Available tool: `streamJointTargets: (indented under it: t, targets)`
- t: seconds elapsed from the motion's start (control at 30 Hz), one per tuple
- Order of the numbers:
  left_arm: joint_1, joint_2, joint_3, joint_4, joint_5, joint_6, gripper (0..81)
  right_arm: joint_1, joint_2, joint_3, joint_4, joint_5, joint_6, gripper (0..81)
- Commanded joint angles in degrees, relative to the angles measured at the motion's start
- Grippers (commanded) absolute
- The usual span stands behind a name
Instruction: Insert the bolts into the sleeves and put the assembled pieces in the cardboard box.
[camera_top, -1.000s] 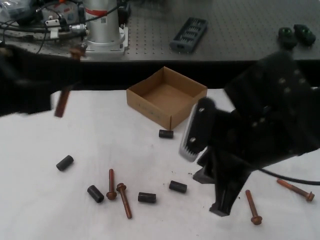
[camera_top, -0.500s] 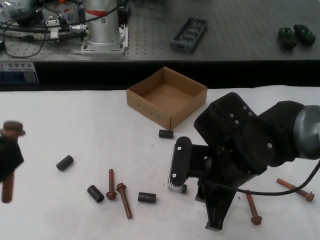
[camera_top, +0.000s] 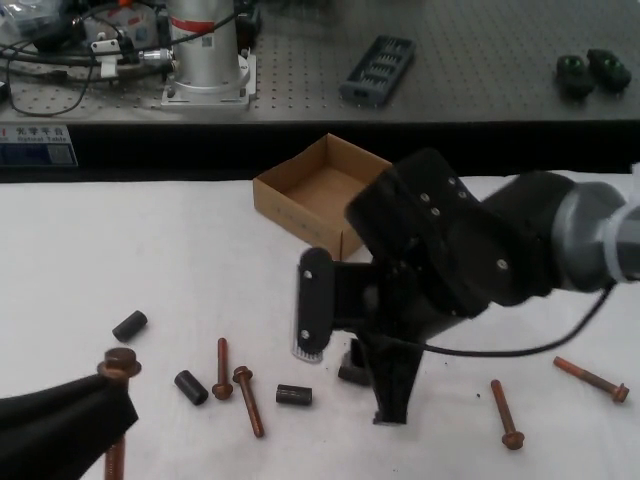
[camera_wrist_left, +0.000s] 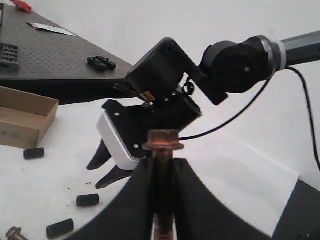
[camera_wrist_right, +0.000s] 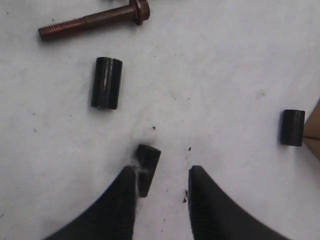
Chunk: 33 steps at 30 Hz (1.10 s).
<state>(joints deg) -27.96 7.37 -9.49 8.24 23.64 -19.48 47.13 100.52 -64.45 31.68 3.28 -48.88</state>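
My left gripper (camera_top: 112, 405) hangs over the bench's front left, shut on a copper bolt (camera_wrist_left: 161, 142) that stands head up between its fingers (camera_wrist_left: 135, 200). My right gripper (camera_wrist_right: 162, 175) is open and low over the white cloth. A black sleeve (camera_wrist_right: 148, 167) lies between its fingers, close against one of them. In the high view that gripper (camera_top: 388, 395) points down in front of the cardboard box (camera_top: 300, 215), and its arm partly covers that sleeve (camera_top: 349, 374).
Loose black sleeves (camera_top: 129, 325) (camera_top: 190, 387) (camera_top: 293, 395) and copper bolts (camera_top: 222, 368) (camera_top: 248, 400) lie front left of the right arm. Two more bolts (camera_top: 505, 412) (camera_top: 592, 380) lie to its right. One sleeve (camera_wrist_right: 292, 127) sits by the box.
The right arm has swung left and come down over a sleeve. The left gripper has carried its bolt from the far left down toward the front edge.
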Motion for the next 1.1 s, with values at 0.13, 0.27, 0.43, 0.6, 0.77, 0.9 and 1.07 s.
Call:
streamJointTargets:
  t: [0.13,0.27,0.43,0.6,0.77,0.9,1.07]
  targets:
    - [-0.26,-0.54,0.04,-2.83,3.1,-1.26,0.6,0.08,5.86,-4.21,4.3,1.62,-0.45,26.8]
    - [-0.26,-0.54,0.04,-2.83,4.11,-1.14,0.6,0.08,7.52,-4.44,4.46,2.25,-1.05,26.8]
    - [-0.26,-0.54,0.04,-3.18,4.1,-0.97,0.6,-0.66,8.85,-4.44,4.28,2.25,-1.01,26.8]
    - [-0.26,-0.54,0.04,-3.36,4.1,-0.97,0.6,-1.34,11.19,-4.44,3.78,1.76,-0.88,25.8]
    - [-0.26,-0.54,0.04,-3.46,4.1,-0.97,0.6,-1.41,13.08,-4.44,2.55,3.63,-0.01,6.3]
    - [-0.26,-0.54,0.04,-4.07,4.1,-0.97,0.6,-0.98,12.4,-4.6,0.12,4.84,2.1,5.8]
    - [-0.26,-0.54,0.04,-4.88,2.15,-0.97,0.6,0.38,9.09,-4.69,-0.35,4.89,7.07,5.8]
